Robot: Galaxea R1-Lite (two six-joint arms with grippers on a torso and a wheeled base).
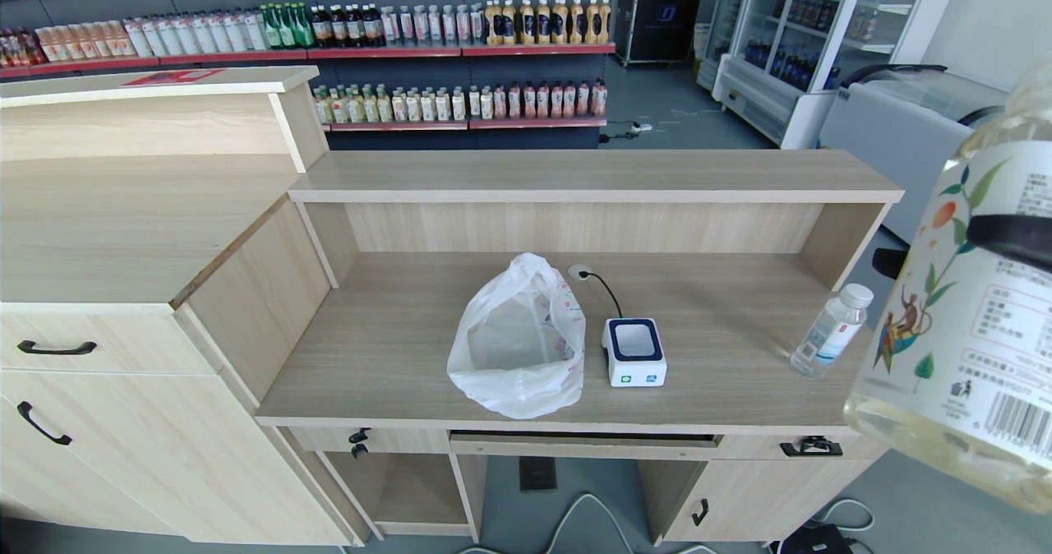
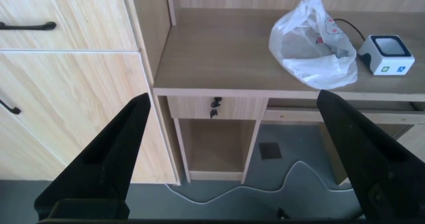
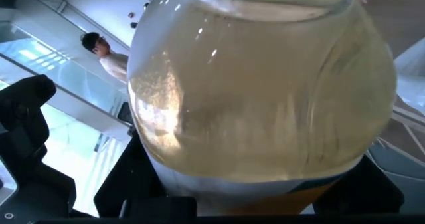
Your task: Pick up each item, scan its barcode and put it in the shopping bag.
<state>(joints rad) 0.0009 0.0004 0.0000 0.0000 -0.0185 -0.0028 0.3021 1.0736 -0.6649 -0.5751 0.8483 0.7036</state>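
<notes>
- A large bottle [image 1: 970, 324] of pale yellow drink hangs close at the right edge, with my right finger [image 1: 1012, 240] across its label.
- On the counter [image 1: 723, 316], an open white bag [image 1: 518, 348] sits just beside the scanner [image 1: 634, 352].
- A small clear bottle [image 1: 828, 332] stands upright near the counter's right end.

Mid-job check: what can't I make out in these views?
Held bottle: cap and part of barcode cut off by head view's right edge.
Small bottle: label too small to read, head view.
Bag: inside partly veiled by its plastic, head and left wrist views.
</notes>
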